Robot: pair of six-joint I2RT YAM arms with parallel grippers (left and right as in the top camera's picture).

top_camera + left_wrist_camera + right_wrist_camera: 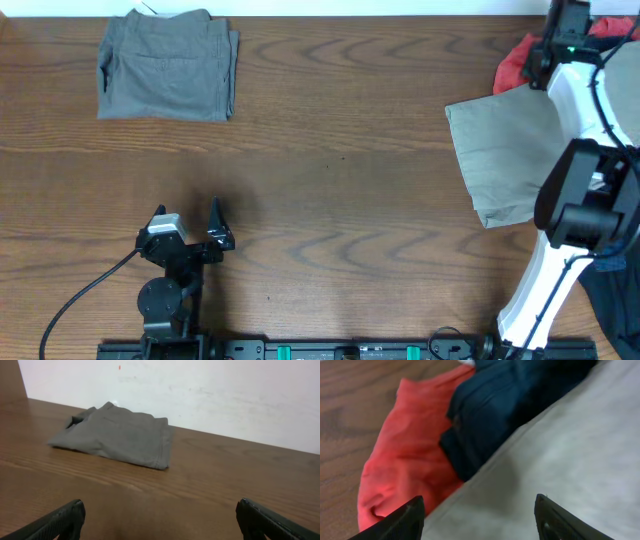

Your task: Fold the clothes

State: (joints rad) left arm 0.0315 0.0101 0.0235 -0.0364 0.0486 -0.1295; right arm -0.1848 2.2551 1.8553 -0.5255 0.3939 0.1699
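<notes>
The clothes lie in two places. Grey-olive trousers sit folded at the far left of the table. Pale khaki trousers spread at the right, partly under my right arm. A red garment and a navy one lie bunched beside their far edge. My right gripper hovers over the khaki cloth by the red garment, jaws apart, nothing between them. My left gripper stands wide open over bare wood at the near left, well short of the folded trousers.
A dark garment hangs at the table's near right corner behind the right arm's base. A white wall rises just behind the folded trousers. The left arm's cable trails across the near left wood.
</notes>
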